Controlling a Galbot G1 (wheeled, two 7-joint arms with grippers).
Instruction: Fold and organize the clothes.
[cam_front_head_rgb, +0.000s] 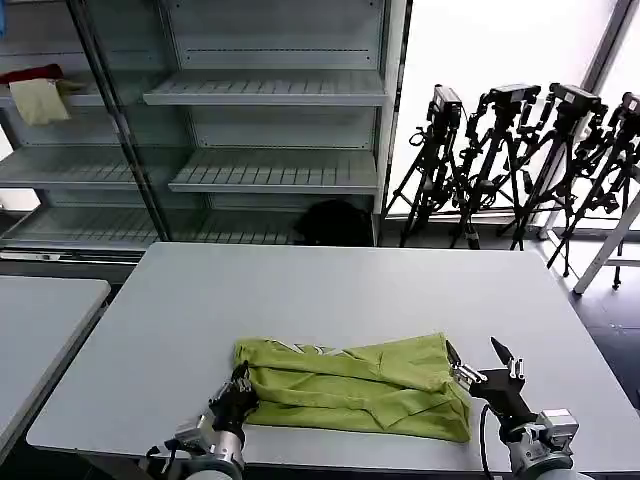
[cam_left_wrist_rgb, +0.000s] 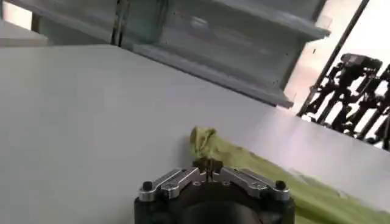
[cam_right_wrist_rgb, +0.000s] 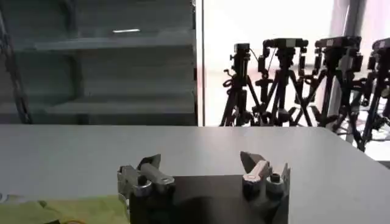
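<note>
Left gripper (cam_front_head_rgb: 238, 390) pinching T-shirt (cam_front_head_rgb: 352, 385) corner

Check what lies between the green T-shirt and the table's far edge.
Nothing: in the head view, the white table is bare from the folded T-shirt to its far edge.

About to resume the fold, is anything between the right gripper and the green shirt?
Nothing visible. The right gripper is open just off the T-shirt's right end; the left gripper is shut on its left end.
</note>
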